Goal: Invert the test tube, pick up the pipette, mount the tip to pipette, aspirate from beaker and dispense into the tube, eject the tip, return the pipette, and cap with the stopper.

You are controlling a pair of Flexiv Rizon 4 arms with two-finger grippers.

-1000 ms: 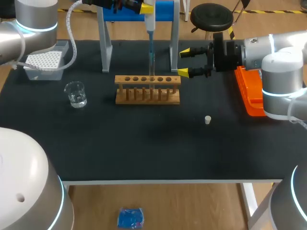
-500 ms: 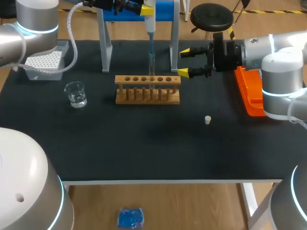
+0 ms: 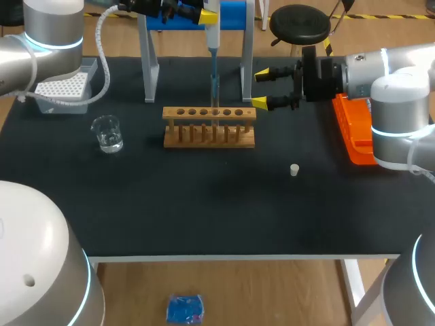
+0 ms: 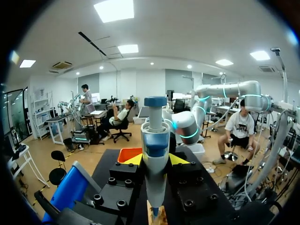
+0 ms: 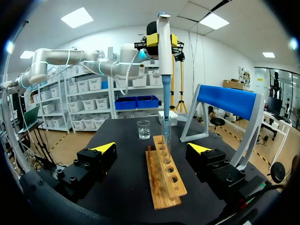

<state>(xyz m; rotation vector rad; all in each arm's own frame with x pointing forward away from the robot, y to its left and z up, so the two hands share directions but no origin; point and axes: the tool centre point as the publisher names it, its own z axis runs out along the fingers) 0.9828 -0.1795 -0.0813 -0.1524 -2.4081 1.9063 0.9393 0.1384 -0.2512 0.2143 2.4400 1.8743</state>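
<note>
Directly above the rack [image 3: 209,127], pipette [image 3: 212,34] in my grip
My left gripper [image 4: 155,160] clamped the pipette, its tip inside the test tube [image 3: 215,92] standing in the rack; my right gripper [image 3: 262,88] gaped empty beside the rack's right end, the stopper [image 3: 294,170] lying in front.

The pipette [image 3: 212,37] stands over the rack [image 3: 209,127], the stand [image 3: 149,68] close behind. In front lies bare table [image 3: 204,204], with a beaker [image 3: 107,133] to the left and a stopper [image 3: 294,170] to the right
</note>
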